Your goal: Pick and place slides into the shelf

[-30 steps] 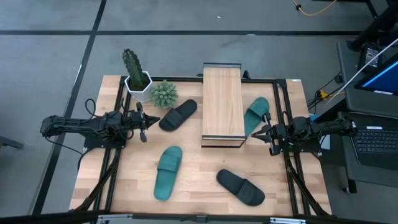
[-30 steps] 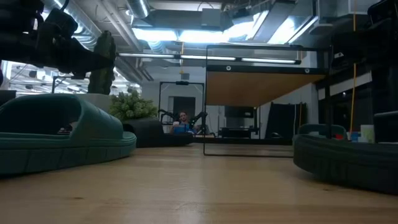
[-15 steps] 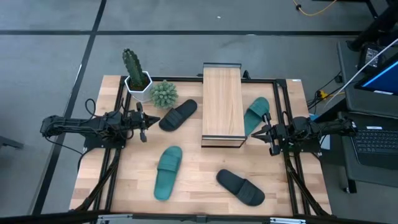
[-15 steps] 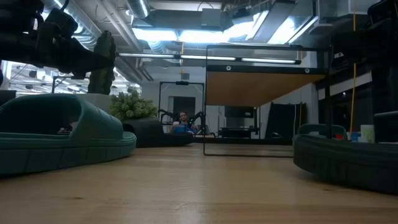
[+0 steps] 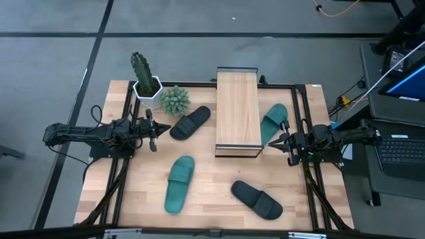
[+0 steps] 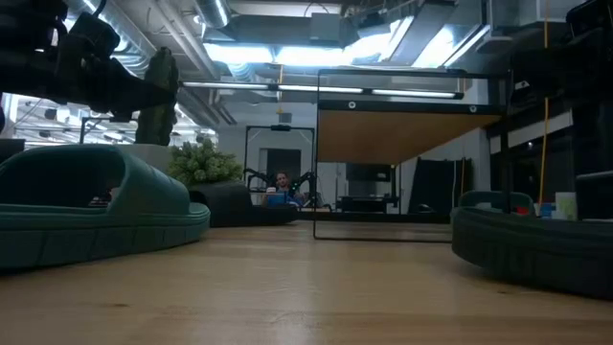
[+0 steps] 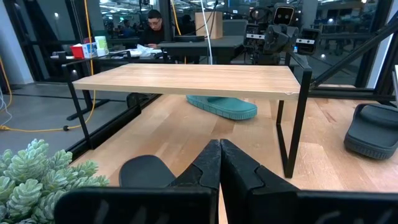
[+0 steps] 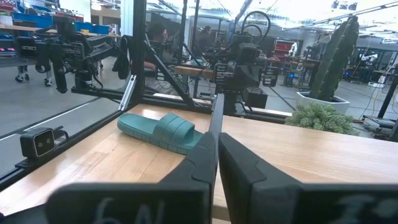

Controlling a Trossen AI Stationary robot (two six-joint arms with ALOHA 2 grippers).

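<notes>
1. Shelf (image 5: 237, 113): stands upright at the table's far-centre, light wood top on a thin black frame. Nothing lies on its top.
2. Left gripper (image 5: 153, 131): left side of the table, just left of a black slide, fingers pressed together, holding nothing. The left wrist view shows its fingers (image 7: 208, 167) meeting in a closed point aimed toward the shelf.
3. Right gripper (image 5: 279, 141): right side, just beside the shelf's near-right corner, fingers nearly together with only a thin slit, gripping nothing.
4. Black slide A (image 5: 190, 123): between the left gripper and the shelf, lying flat, angled.
5. Teal slide A (image 5: 273, 122): just right of the shelf, flat on the table, close to the right gripper but not held.
6. Teal slide B (image 5: 179, 184): near-left of centre, flat, well apart from both grippers.
7. Black slide B (image 5: 257, 199): near-right of centre, flat.
8. Potted cactus (image 5: 144, 78) and a small succulent (image 5: 174, 99): far-left corner, beside each other.
</notes>
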